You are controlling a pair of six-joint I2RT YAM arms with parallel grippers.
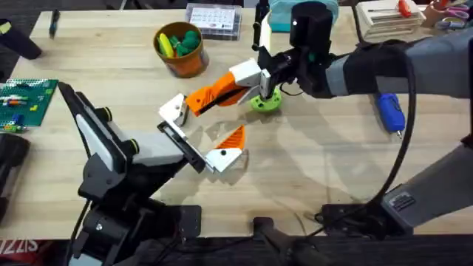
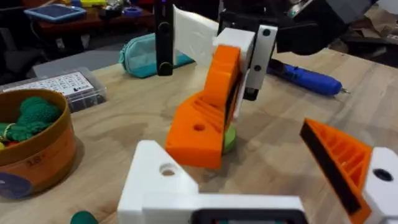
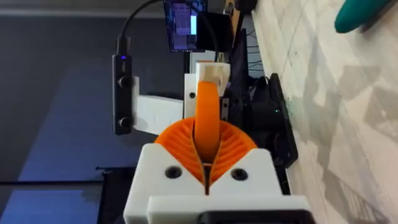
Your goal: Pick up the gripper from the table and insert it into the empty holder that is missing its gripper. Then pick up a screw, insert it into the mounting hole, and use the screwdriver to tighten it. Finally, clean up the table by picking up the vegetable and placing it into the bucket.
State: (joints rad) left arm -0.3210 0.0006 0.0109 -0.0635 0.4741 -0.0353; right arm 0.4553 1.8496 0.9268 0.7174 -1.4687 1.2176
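My right gripper (image 1: 264, 74) is shut on the gripper (image 1: 220, 91), a long orange wedge, and holds it above the table (image 1: 332, 170). In the right wrist view its pads (image 3: 180, 146) clamp the wedge (image 3: 207, 118). The wedge tip hangs close to the white mount (image 1: 174, 109) on the holder (image 1: 185, 145), the black rail at the left arm's tip. My left gripper (image 1: 201, 129) is open, with a short orange finger (image 2: 345, 158) on one side. The dark green vegetable (image 1: 266, 101) lies near my left gripper. The blue screwdriver (image 1: 390, 111) lies at the right. The orange bucket (image 1: 179, 50) holds green and yellow toys.
A clear parts box (image 1: 214, 21) and a teal pouch (image 2: 146, 53) sit at the back. A green board (image 1: 26, 100) lies at the left edge, and a whitish plastic box with tools on it is at the back right. Cables run along the front edge.
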